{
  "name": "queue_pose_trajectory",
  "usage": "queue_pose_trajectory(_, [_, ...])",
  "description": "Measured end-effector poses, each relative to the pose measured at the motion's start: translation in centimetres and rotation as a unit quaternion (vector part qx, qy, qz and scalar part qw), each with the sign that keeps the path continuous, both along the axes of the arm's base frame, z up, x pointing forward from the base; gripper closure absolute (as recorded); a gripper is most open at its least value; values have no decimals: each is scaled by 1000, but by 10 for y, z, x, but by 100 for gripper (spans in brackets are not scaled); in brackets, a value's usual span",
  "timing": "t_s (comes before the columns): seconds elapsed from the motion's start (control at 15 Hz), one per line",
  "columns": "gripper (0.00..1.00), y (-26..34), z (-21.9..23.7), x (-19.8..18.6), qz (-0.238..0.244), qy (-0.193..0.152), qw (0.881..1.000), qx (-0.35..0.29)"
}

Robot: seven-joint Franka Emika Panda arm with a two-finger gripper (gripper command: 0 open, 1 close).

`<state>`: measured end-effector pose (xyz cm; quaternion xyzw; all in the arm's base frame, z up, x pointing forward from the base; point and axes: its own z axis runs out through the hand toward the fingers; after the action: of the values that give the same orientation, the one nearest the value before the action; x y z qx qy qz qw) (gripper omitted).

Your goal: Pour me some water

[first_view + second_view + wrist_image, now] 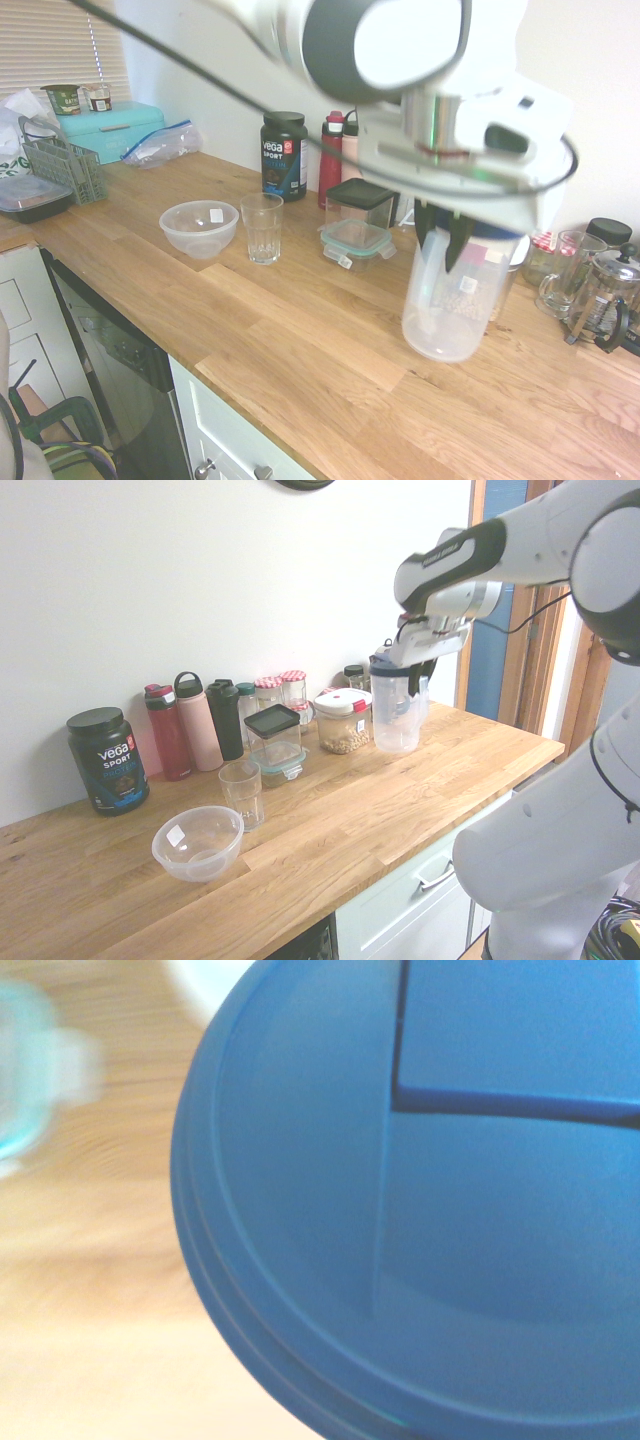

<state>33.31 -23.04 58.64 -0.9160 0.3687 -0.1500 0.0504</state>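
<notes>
The tall translucent pitcher (455, 300) (395, 715) hangs just above the wooden counter (300, 340) at its right part, upright. My gripper (445, 235) (415, 675) is shut on its handle from above. Its navy-blue lid (400, 1210) fills the wrist view. The water inside cannot be made out. An empty drinking glass (262, 228) (241, 792) stands further along the counter, well apart from the pitcher. A clear plastic bowl (199, 228) (198, 842) sits beside the glass.
Along the wall stand a black protein tub (284, 155) (107, 759), several bottles (190, 725), lidded containers (355, 225) and a jar (343, 723). A glass mug (565, 272) and French press (605, 295) stand just past the pitcher. A dish rack (65, 165) sits at the counter's far end.
</notes>
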Motion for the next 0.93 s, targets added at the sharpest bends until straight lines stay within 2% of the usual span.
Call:
queue_pose_trajectory(0.2, [100,37,53,-9,88,13,996,-12])
queue_pose_trajectory(0.47, [100,120,61,20,201,48,978,-38])
queue_pose_trajectory(0.67, [100,186,51,44,280,74,954,-74])
queue_pose_trajectory(0.93, [100,227,1,87,364,149,911,-126])
